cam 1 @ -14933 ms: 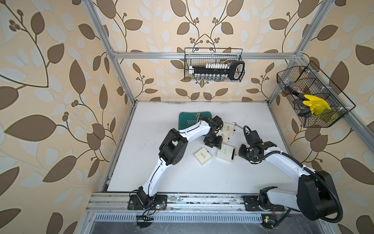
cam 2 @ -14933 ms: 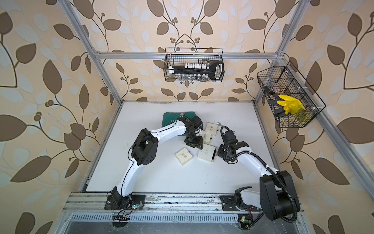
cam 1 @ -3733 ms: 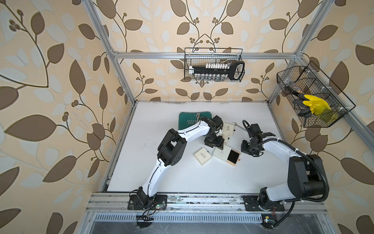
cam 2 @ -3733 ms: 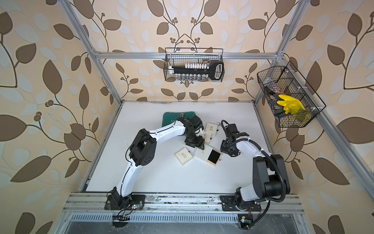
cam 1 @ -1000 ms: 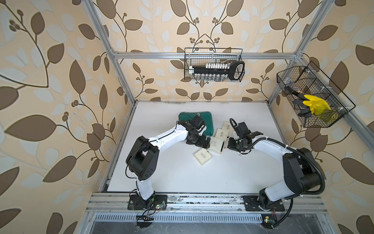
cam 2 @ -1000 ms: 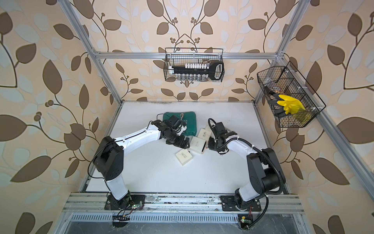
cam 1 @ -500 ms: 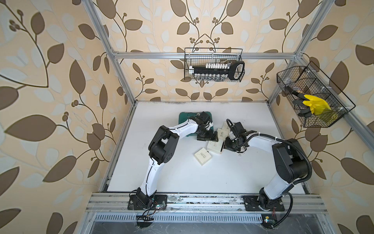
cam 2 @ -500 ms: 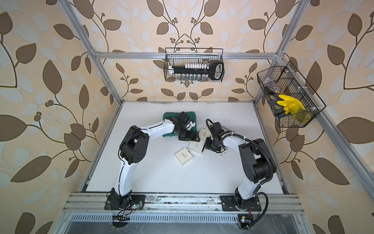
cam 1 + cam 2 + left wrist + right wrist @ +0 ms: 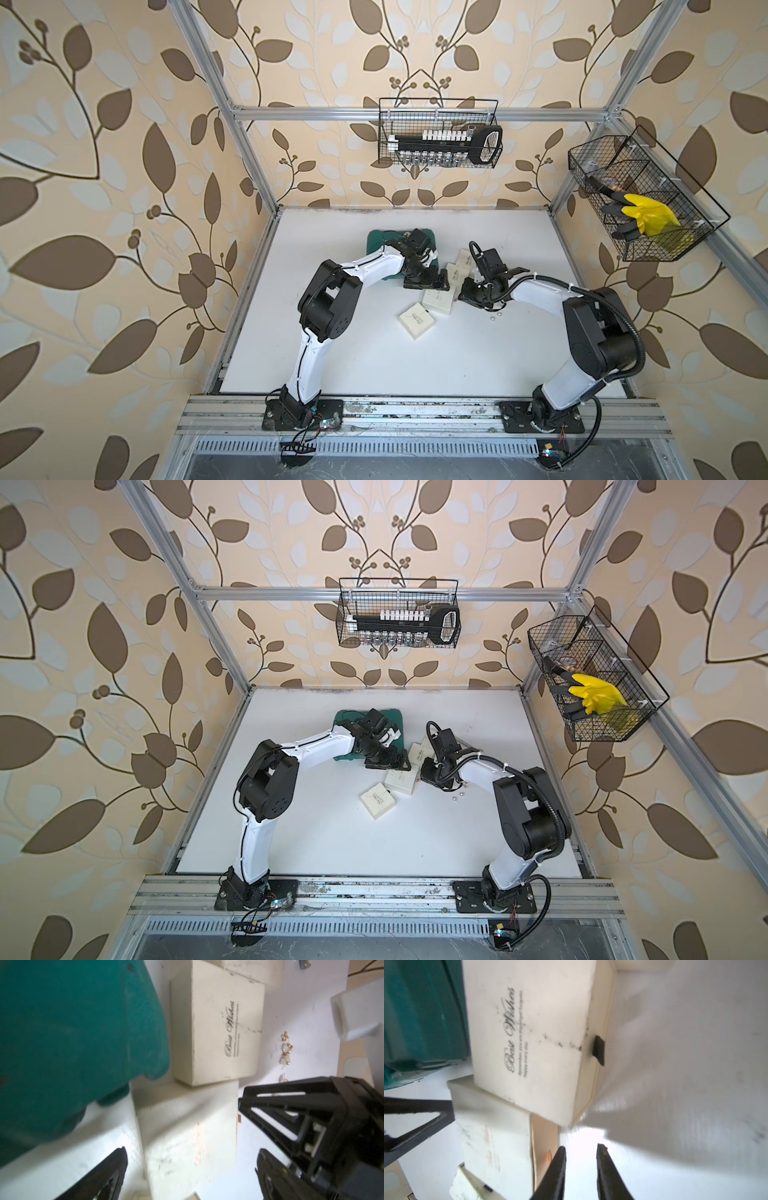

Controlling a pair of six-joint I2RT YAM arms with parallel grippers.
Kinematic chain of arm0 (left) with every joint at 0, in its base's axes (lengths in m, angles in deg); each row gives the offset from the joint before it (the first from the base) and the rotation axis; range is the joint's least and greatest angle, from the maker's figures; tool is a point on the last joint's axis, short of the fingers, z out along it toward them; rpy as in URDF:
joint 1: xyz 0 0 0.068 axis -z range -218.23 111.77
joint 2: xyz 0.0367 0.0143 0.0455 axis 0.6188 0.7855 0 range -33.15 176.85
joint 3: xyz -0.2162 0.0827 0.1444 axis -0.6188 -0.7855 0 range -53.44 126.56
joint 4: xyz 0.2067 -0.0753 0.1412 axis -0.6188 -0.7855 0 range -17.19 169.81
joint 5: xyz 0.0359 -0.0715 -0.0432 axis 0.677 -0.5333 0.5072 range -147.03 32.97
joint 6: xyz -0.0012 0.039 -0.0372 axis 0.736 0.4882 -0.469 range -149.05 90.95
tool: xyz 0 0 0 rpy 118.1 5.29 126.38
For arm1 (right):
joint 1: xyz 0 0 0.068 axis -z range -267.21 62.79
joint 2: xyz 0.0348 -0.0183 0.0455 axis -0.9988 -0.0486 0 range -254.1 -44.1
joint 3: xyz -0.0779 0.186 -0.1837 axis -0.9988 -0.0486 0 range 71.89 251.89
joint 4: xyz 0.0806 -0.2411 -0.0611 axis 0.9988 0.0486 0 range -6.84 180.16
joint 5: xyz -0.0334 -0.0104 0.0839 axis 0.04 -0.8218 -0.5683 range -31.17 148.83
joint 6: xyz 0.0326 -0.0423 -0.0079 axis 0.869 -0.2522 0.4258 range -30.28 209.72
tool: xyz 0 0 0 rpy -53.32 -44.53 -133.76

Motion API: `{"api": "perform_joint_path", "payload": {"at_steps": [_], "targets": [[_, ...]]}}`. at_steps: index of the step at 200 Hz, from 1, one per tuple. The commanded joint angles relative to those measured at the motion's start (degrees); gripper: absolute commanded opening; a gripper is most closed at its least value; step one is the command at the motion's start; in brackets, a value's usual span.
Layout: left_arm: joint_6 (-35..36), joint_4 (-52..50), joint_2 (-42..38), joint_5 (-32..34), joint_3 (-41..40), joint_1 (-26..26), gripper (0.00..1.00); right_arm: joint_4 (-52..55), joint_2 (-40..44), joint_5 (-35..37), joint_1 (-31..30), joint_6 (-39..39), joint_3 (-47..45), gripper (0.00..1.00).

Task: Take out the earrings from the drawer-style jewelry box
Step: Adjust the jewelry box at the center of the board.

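Observation:
Several tiny earrings (image 9: pixel 286 1049) lie loose on the white table beside the cream boxes; in both top views they are specks (image 9: pixel 493 318) (image 9: pixel 457 797) to the right of my right gripper. My left gripper (image 9: pixel 426 283) (image 9: pixel 191 1157) is open, its fingers astride one end of the cream jewelry box (image 9: pixel 436 300) (image 9: pixel 187 1136). At the box's tan drawer end (image 9: pixel 545 1140), my right gripper (image 9: pixel 467 293) (image 9: pixel 580 1151) stands narrowly open with nothing between its fingers. No dark drawer interior shows.
Other cream boxes lie close by: a "Best Wishes" box (image 9: pixel 529 1032) with a black pull tab (image 9: pixel 599 1049), one behind (image 9: pixel 462 266), one in front (image 9: pixel 417 321). A teal case (image 9: pixel 382 245) lies under the left wrist. Wire baskets (image 9: pixel 438 133) (image 9: pixel 644 199) hang on the walls.
My right gripper has slid left up to the box's drawer end. The left arm has opened its gripper wider over the box's other end.

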Motion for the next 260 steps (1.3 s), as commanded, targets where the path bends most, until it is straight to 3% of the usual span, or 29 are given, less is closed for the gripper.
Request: {"api": "perform_joint_path", "payload": {"at_steps": [1, 68, 128, 183, 222, 260], "targets": [[0.9, -0.9, -12.1, 5.7, -5.4, -1.9, 0.99, 4.1, 5.5, 6.8, -0.9, -2.4, -0.6, 0.28], [-0.7, -11.2, -25.8, 16.3, -15.8, -2.8, 0.99, 9.2, 11.8, 11.1, -10.1, -6.0, 4.7, 0.28], [-9.5, -2.0, -29.4, 7.1, -23.1, -2.9, 0.99, 9.2, 10.6, 12.8, -11.3, -9.4, 6.4, 0.28], [-16.5, -0.9, -29.7, 9.7, -26.0, -2.2, 0.99, 11.9, 11.0, 10.7, -11.6, -13.6, 8.8, 0.29], [-16.7, -1.9, -31.8, 10.2, -29.2, -1.7, 0.99, 9.8, 11.4, 9.3, -12.8, -10.3, 5.6, 0.29], [-11.7, -3.4, -33.3, 9.8, -30.7, -1.7, 0.99, 11.5, 11.7, 9.3, -14.2, -8.0, 5.3, 0.29]]}}
